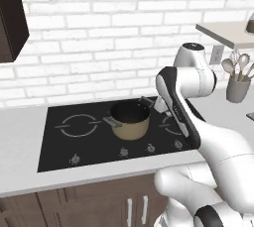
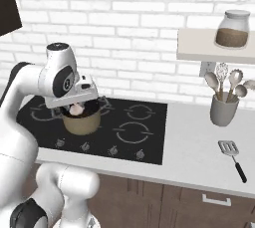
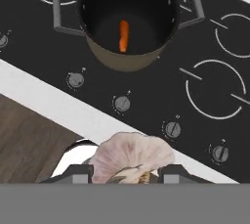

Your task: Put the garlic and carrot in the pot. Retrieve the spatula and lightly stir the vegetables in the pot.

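Observation:
The tan-gold pot [image 1: 130, 128] [image 2: 82, 125] [image 3: 128, 61] stands on the black stovetop [image 1: 59, 144], between its burners. In its dark inside lies the orange carrot [image 3: 123, 35]. My gripper [image 2: 75, 107] [image 3: 128, 173] hangs in front of the pot, high over the stove's front edge. It is shut on the pinkish-white garlic [image 3: 131, 155] [image 2: 76, 108], which bulges between the two dark fingertips [image 3: 78, 173]. Far to the right, the grey slotted spatula [image 2: 231, 153] lies flat on the counter, with its dark handle pointing toward the front edge.
A grey holder [image 2: 222, 108] [image 1: 238, 89] with spoons and a whisk stands at the back right of the counter. Above it, a shelf [image 2: 199, 48] carries a glass jar [image 2: 232, 29]. Several knobs [image 3: 122, 103] line the stove's front edge.

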You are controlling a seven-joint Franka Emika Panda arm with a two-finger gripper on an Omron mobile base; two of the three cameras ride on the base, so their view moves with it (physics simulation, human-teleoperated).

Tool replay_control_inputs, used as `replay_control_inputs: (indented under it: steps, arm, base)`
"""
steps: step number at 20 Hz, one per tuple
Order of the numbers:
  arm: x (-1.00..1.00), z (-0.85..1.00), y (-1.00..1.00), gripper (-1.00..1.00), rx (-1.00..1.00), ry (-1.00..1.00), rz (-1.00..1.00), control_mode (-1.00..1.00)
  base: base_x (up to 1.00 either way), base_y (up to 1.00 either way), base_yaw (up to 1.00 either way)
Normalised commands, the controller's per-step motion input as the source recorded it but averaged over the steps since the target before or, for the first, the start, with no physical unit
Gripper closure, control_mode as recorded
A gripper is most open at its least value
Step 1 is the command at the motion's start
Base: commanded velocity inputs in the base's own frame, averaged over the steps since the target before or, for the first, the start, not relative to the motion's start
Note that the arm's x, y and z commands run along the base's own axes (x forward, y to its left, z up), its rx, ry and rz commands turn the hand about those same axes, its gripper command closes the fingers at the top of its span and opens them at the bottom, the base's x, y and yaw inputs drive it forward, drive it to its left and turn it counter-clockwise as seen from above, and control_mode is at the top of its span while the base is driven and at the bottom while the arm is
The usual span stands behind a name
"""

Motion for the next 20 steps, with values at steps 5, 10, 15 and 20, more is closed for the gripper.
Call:
replay_control_inputs:
  steps: [5,10,15,20]
  arm:
    - [0.66,-0.2,0.58,1.0,0.03,0.01,0.04,-1.0]
    - [0.62,-0.21,0.52,1.0,0.03,0.03,0.04,-1.0]
    - [0.48,-0.3,0.3,1.0,0.01,0.0,0.03,-1.0]
    - [0.46,-0.44,0.02,1.0,0.0,0.0,0.03,-1.0]
  base:
    - [0.0,0.0,0.0]
    - [0.0,0.0,0.0]
    - [0.0,0.0,0.0]
    - [0.0,0.0,0.0]
